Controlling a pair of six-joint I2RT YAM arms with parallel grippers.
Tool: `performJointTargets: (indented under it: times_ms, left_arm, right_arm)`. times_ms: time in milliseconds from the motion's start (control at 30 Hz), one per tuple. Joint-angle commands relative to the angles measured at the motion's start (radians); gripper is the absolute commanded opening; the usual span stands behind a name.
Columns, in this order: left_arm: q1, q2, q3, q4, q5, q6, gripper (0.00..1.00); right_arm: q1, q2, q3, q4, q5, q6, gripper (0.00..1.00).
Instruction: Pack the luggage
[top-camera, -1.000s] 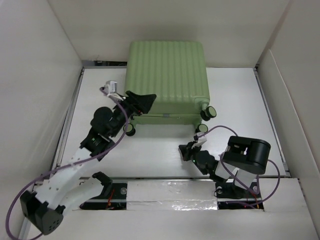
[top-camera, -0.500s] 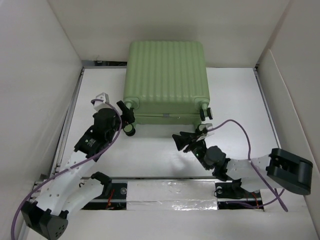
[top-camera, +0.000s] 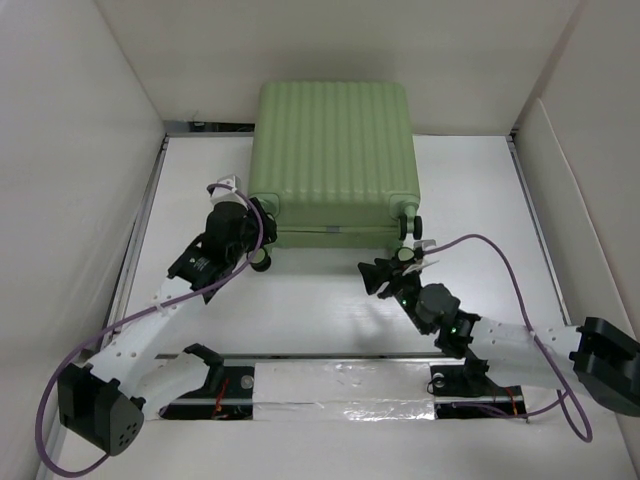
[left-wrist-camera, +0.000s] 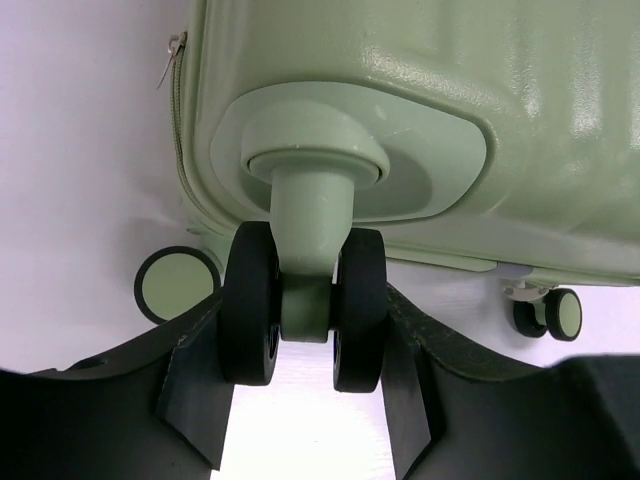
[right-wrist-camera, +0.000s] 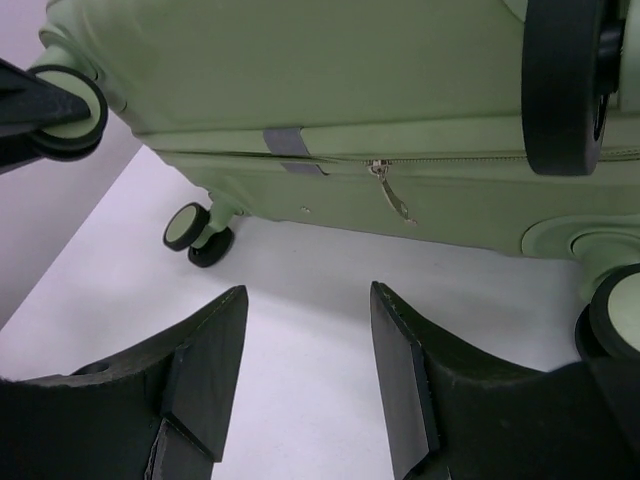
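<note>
The luggage is a pale green ribbed suitcase lying zipped closed at the back of the table, its black caster wheels facing the arms. My left gripper is at its near left corner. In the left wrist view the luggage fills the top, and my left gripper is shut on the twin caster wheel, one finger against each outer side. My right gripper hangs open over bare table just in front of the luggage's near right wheels. In the right wrist view my right gripper holds nothing and faces the zipper pull.
White walls enclose the table on the left, back and right. A second left caster rests on the table below my left gripper. Purple cables trail from both arms. A metal rail runs along the near edge.
My left gripper moved in to the luggage's near left caster and closed on it. My right arm stretched out toward the luggage's front, and its gripper went from shut to open.
</note>
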Motion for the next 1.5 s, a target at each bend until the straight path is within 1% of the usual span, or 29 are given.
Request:
performJointTargets:
  times_ms: [0, 33, 100, 200, 300, 367, 467, 500, 533, 567, 600, 667, 700, 733, 767, 800, 867, 1000, 1067, 1100, 1167, 1333, 1467]
  left_arm:
    - [0.003, 0.033, 0.042, 0.099, 0.038, 0.006, 0.23]
    - [0.003, 0.033, 0.041, 0.108, 0.047, 0.006, 0.10]
    - [-0.006, 0.026, 0.024, 0.131, 0.077, -0.008, 0.00]
    - [-0.070, 0.004, -0.012, 0.185, 0.122, -0.040, 0.00]
    - [-0.079, -0.019, -0.059, 0.249, 0.217, -0.086, 0.00]
    - [-0.079, -0.052, -0.081, 0.272, 0.257, -0.098, 0.00]
    - [-0.079, -0.103, -0.142, 0.318, 0.329, -0.127, 0.00]
    - [-0.079, -0.112, -0.168, 0.324, 0.363, -0.135, 0.00]
    - [-0.079, -0.125, -0.180, 0.333, 0.384, -0.149, 0.00]
    - [-0.079, -0.128, -0.196, 0.378, 0.406, -0.156, 0.00]
    - [-0.079, -0.129, -0.225, 0.401, 0.465, -0.163, 0.00]
    - [-0.098, -0.114, -0.243, 0.456, 0.507, -0.184, 0.00]
    - [-0.116, -0.105, -0.246, 0.461, 0.500, -0.180, 0.00]
    - [-0.168, -0.091, -0.245, 0.462, 0.480, -0.173, 0.00]
    - [-0.196, -0.088, -0.242, 0.465, 0.460, -0.164, 0.00]
    - [-0.220, -0.086, -0.234, 0.465, 0.413, -0.160, 0.00]
    - [-0.251, -0.092, -0.234, 0.493, 0.395, -0.161, 0.00]
    - [-0.262, -0.102, -0.246, 0.547, 0.421, -0.176, 0.00]
    - [-0.262, -0.102, -0.239, 0.530, 0.418, -0.160, 0.00]
    - [-0.262, -0.105, -0.234, 0.522, 0.406, -0.154, 0.00]
    - [-0.262, -0.128, -0.231, 0.498, 0.392, -0.138, 0.00]
    - [-0.262, -0.180, -0.236, 0.443, 0.351, -0.126, 0.00]
    - [-0.262, -0.198, -0.242, 0.435, 0.346, -0.130, 0.00]
  right_arm:
    - [-0.018, -0.018, 0.006, -0.021, -0.021, -0.003, 0.58]
    - [-0.018, -0.015, 0.007, -0.023, -0.023, -0.002, 0.58]
    - [-0.046, -0.001, 0.015, -0.027, -0.042, -0.003, 0.58]
    - [-0.074, 0.017, 0.024, -0.032, -0.052, 0.001, 0.58]
    - [-0.112, 0.014, 0.024, -0.052, -0.059, 0.015, 0.57]
    - [-0.135, 0.006, 0.015, -0.062, -0.067, 0.034, 0.54]
    - [-0.169, 0.025, -0.016, -0.006, -0.087, 0.014, 0.52]
    - [-0.186, 0.035, -0.025, 0.072, -0.087, -0.002, 0.53]
    - [-0.207, 0.049, -0.031, 0.108, -0.085, -0.020, 0.53]
    - [-0.221, 0.066, -0.030, 0.137, -0.104, -0.053, 0.54]
    - [-0.236, 0.093, -0.011, 0.154, -0.122, -0.064, 0.55]
    - [-0.279, 0.129, 0.015, 0.168, -0.174, -0.093, 0.57]
    - [-0.291, 0.173, 0.024, 0.222, -0.190, -0.104, 0.57]
    - [-0.302, 0.195, 0.029, 0.243, -0.199, -0.109, 0.57]
    - [-0.311, 0.215, 0.033, 0.258, -0.207, -0.108, 0.57]
    - [-0.325, 0.235, 0.035, 0.284, -0.207, -0.101, 0.57]
    - [-0.325, 0.284, 0.033, 0.316, -0.204, -0.095, 0.58]
    - [-0.345, 0.360, 0.035, 0.408, -0.185, -0.097, 0.59]
    - [-0.357, 0.412, 0.042, 0.447, -0.177, -0.117, 0.58]
    - [-0.357, 0.426, 0.036, 0.503, -0.164, -0.124, 0.57]
    - [-0.367, 0.448, 0.023, 0.546, -0.139, -0.131, 0.55]
    - [-0.390, 0.404, -0.026, 0.521, -0.157, -0.103, 0.50]
    - [-0.379, 0.310, -0.077, 0.442, -0.223, -0.094, 0.51]
